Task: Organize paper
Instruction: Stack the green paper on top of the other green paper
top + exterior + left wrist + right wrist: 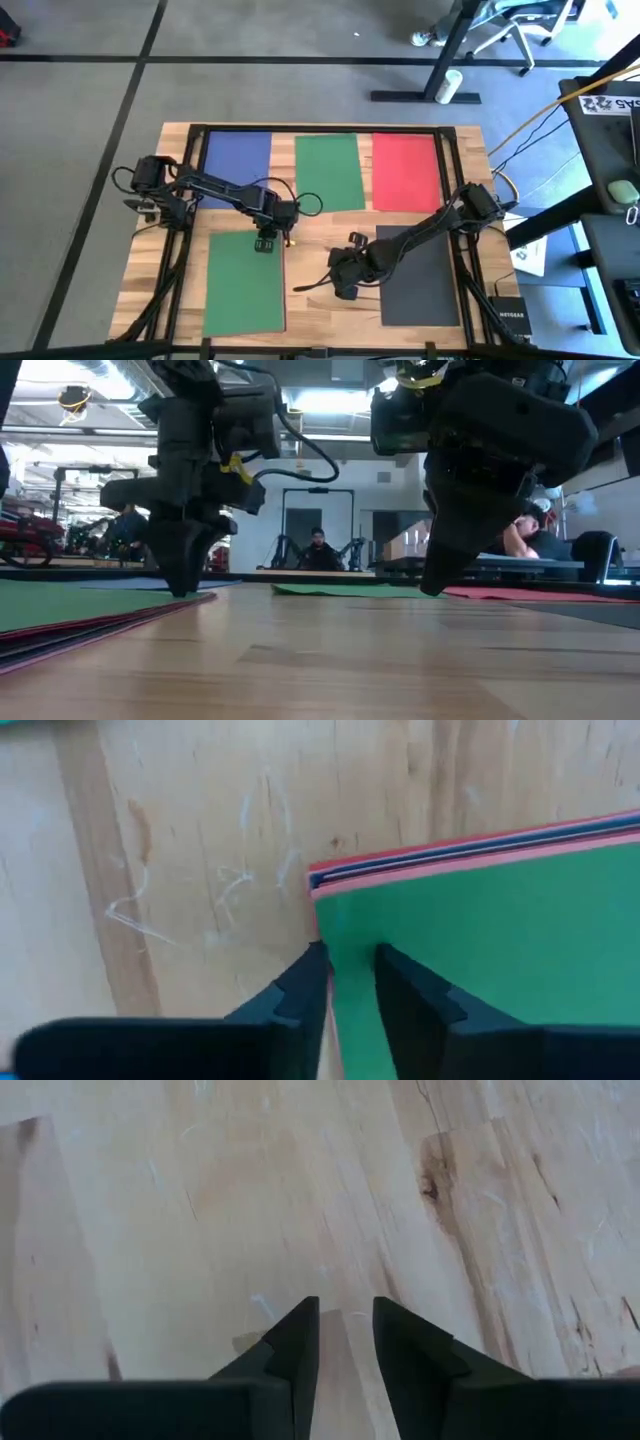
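- A stack (245,282) of mixed sheets, green on top with red, blue and salmon edges showing beneath, lay at the near left of the table (322,225).
- Along the far edge three single sheets were already laid out apart: blue (237,158), green (329,171) and red (406,171); a dark sheet (420,275) lay near right.
- By this layout, sorting looked partly done, with the stack left to deal out.
- The left gripper (350,982) sat at the stack's far right corner, fingers slightly apart astride the top sheet's edge, not visibly pinching it.
- The right gripper (345,1332) hovered over bare wood beside the dark sheet, narrowly spread, holding nothing.
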Robot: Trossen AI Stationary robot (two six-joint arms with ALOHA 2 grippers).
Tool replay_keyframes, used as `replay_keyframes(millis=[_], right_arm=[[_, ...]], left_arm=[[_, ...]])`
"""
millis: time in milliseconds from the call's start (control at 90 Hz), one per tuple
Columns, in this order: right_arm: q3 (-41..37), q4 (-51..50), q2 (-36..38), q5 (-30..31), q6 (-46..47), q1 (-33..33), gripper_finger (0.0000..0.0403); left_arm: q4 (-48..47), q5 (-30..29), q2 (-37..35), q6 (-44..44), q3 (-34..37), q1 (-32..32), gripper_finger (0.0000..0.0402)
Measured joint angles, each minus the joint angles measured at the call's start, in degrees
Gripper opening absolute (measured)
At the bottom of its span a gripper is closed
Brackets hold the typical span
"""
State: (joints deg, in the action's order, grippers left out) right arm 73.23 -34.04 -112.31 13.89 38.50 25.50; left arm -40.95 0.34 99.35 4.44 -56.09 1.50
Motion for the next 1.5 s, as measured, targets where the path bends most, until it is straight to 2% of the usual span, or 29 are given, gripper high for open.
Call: replay_keyframes(millis=[133, 244, 578, 811, 1078, 1278, 1500], right_arm=[[0.00, -0.04, 0.00, 0.00, -0.02, 0.00, 0.0085], [0.00, -0.06, 0.00, 0.00, -0.02, -0.01, 0.0085], [0.00, -0.16, 0.00, 0.00, -0.02, 0.00, 0.0085], [0.00, -0.39, 0.00, -0.55, -0.02, 0.00, 0.0085], [0.00, -0.44, 0.00, -1.24, 0.08, 0.01, 0.0085], [0.00, -0.19, 0.00, -1.51, 1.12, 0.02, 0.0085], [-0.02, 2.32, 0.00, -1.95, 1.67, 0.02, 0.0085]], left_arm=[[-1.71, 0.33, 0.14, 0.11, -0.93, 0.00, 0.0015], [-3.57, 0.43, 0.26, 0.81, -1.73, 0.00, 0.0002], [-5.75, 0.81, 0.26, 0.01, -2.91, 0.00, 0.0001], [-5.44, 0.96, 0.24, -0.54, -9.54, -0.57, 0.0001], [4.94, 0.89, 0.17, -0.78, -13.72, -7.63, 0.0000], [7.36, 0.92, 0.17, 0.98, -13.99, -13.09, 0.0000], [5.58, 2.87, 0.17, 0.90, -13.98, -12.02, 0.0001]])
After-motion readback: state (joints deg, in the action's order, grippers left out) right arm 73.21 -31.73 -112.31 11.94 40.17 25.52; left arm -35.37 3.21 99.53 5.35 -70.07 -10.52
